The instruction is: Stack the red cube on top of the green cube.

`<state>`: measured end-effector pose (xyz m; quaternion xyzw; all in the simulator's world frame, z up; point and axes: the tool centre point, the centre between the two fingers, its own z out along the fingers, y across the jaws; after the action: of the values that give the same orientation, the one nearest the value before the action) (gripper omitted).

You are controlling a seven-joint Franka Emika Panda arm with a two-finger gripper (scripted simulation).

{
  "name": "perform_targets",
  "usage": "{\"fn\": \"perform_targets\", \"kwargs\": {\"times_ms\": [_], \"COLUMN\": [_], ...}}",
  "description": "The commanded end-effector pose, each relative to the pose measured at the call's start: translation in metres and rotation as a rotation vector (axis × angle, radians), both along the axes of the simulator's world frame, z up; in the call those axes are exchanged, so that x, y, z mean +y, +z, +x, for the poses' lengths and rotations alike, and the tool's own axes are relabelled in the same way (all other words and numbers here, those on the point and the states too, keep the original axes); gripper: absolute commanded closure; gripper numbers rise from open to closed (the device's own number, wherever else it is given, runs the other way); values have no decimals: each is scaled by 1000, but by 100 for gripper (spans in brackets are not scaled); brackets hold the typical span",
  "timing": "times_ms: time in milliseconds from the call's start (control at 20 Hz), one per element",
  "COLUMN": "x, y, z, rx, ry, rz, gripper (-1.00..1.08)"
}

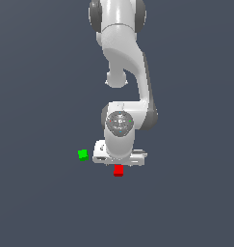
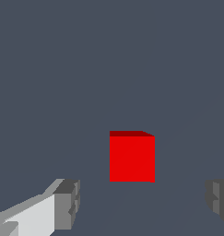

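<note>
You see a flat, plain, dark blue-grey worktop (image 1: 36, 202) that fills both views. It has no marks, no edges and no walls that you can see, so the room around it does not show.

The white robot arm (image 1: 125, 53) comes down from the top of the exterior view. Its white end effector (image 2: 141, 203) hangs low over the worktop. Its two grey fingertips (image 2: 67, 203) stand wide apart, and they hold nothing.

The tiny bright red cube (image 2: 132, 159) sits on the worktop. In the wrist view you see it lined up with the gap between the fingertips but a little past them, and it touches neither one. In the exterior view the red cube peeks out just below the end effector.

The tiny bright green cube (image 1: 83, 154) sits on the worktop too. It is near the end effector, on the exterior view's left. It is apart from the red cube and does not touch it.
</note>
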<state>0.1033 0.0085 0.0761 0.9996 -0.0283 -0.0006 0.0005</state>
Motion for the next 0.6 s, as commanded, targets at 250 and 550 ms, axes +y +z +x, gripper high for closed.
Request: {"fn": "perform_targets", "kwargs": {"times_ms": [250,550], "x": [1,1], "y": [-6,-8], "z": [10,10], "rx": [-1,-1], "ry": [-2,-2], "rz": [1,1], "gripper": [-92,-92]}}
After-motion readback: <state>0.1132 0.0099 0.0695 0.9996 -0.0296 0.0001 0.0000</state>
